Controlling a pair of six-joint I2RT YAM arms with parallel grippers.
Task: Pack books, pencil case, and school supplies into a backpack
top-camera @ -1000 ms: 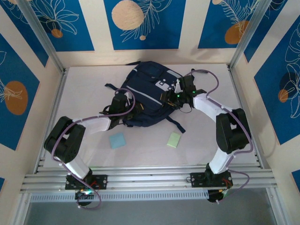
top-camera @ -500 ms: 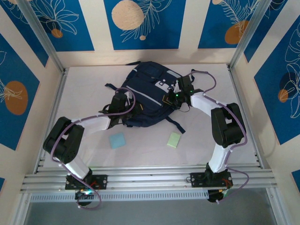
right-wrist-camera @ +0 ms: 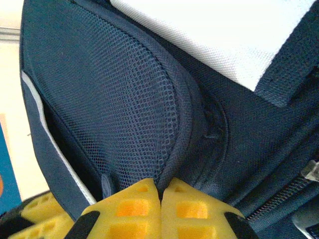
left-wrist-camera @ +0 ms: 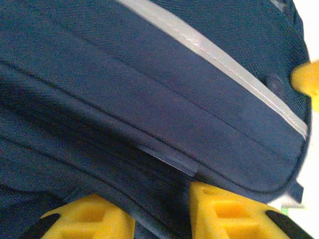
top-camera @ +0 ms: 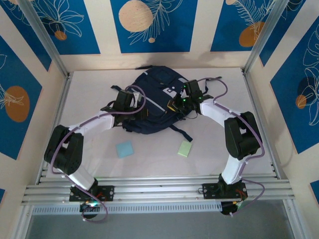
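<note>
1. White table (top-camera: 89, 164), enclosed by blue-and-cream patterned walls (top-camera: 149, 25).
2. Toward the front left lies a light blue pad (top-camera: 124, 149), flat on the table.
3. The left gripper (left-wrist-camera: 162, 211) is against the left side of the backpack (top-camera: 154, 92), fingers spread, dark fabric between them.
4. The navy backpack lies mid-table, toward the back.
5. The right gripper (right-wrist-camera: 160, 196), fingers pressed together, pinches the edge of the backpack's mesh pocket (right-wrist-camera: 124, 119).
6. A pale green pad (top-camera: 185, 148) lies near the backpack's front right.

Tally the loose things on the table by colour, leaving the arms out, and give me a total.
Navy blue backpack: 1
Light blue pad: 1
Pale green pad: 1
Total: 3
</note>
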